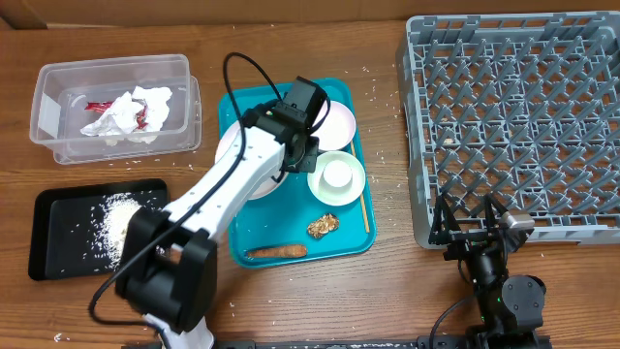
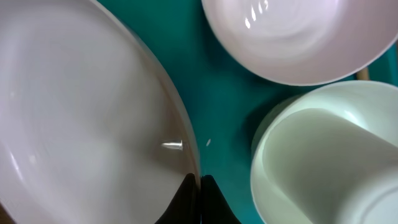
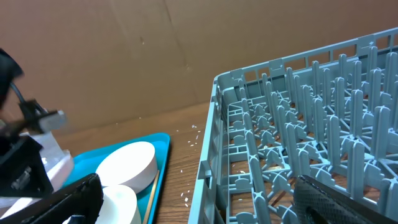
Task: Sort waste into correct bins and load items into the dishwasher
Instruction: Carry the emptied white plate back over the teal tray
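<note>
The large white plate (image 1: 235, 160) (image 2: 74, 112) lies on the left of the teal tray (image 1: 291, 228), partly under my left arm. My left gripper (image 1: 295, 147) (image 2: 200, 182) is shut above the plate's right rim. One white bowl (image 1: 336, 120) (image 2: 292, 31) sits at the tray's back right. A second bowl (image 1: 336, 178) (image 2: 323, 155) with the small cup in it sits in front of that. The wooden stick (image 1: 365, 208) lies along the tray's right edge. The brown lump (image 1: 324, 226) and the sausage stick (image 1: 276, 251) lie near the tray's front. My right gripper (image 1: 475, 233) (image 3: 205, 205) is open and empty at the grey dish rack's (image 1: 518, 126) (image 3: 298, 124) front left corner.
The clear tub (image 1: 111, 107) at the back left holds the crumpled napkin (image 1: 126, 111) and red wrapper (image 1: 100, 105). The black tray (image 1: 58, 233) at the front left holds rice (image 1: 116, 223). Loose grains lie on the table between the teal tray and the rack.
</note>
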`<state>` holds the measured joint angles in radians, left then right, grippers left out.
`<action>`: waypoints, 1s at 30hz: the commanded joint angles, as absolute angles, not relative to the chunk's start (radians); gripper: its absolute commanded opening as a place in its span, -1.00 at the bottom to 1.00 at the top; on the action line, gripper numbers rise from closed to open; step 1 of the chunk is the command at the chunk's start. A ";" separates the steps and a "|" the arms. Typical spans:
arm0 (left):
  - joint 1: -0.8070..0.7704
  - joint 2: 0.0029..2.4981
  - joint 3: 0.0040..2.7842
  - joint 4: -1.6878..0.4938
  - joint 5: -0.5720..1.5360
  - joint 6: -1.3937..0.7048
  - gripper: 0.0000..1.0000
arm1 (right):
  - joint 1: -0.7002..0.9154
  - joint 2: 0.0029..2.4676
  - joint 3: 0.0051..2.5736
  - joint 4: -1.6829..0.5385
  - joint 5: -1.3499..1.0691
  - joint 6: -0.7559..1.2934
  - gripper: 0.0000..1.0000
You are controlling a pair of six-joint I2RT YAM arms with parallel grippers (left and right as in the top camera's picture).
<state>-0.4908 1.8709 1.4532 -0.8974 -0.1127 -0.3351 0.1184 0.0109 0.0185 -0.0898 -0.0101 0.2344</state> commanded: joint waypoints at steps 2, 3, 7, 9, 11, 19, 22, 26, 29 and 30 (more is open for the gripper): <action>-0.495 1.907 1.454 -0.907 -0.084 -0.348 -0.92 | 0.117 0.003 0.008 -0.083 -0.002 0.228 1.00; -0.495 1.908 1.454 -0.908 -0.081 -0.348 -0.92 | 0.117 0.003 0.008 -0.083 -0.002 0.228 1.00; -0.495 1.908 1.454 -0.908 -0.077 -0.348 -0.70 | 0.117 0.003 0.008 -0.083 -0.002 0.228 1.00; -0.495 1.908 1.454 -0.908 -0.077 -0.348 -0.64 | 0.117 0.003 0.008 -0.083 -0.002 0.228 1.00; -0.495 1.908 1.454 -0.908 -0.069 -0.348 -0.62 | 0.117 0.003 0.008 -0.083 -0.002 0.228 1.00; -0.495 1.905 1.457 -0.909 -0.007 -0.344 -0.58 | 0.117 0.003 0.008 -0.083 -0.002 0.228 1.00; -0.494 1.900 1.470 -0.919 -0.021 -0.344 -0.56 | 0.117 0.003 0.008 -0.083 -0.002 0.228 1.00; -0.487 1.900 1.477 -0.945 -0.094 -0.345 -0.67 | 0.117 0.003 0.008 -0.083 -0.002 0.228 1.00; -0.483 1.909 1.467 -0.944 -0.151 -0.349 -0.91 | 0.117 0.003 0.008 -0.083 -0.002 0.228 1.00; -0.483 1.911 1.461 -0.939 -0.157 -0.348 -0.92 | 0.117 0.003 0.008 -0.083 -0.002 0.228 1.00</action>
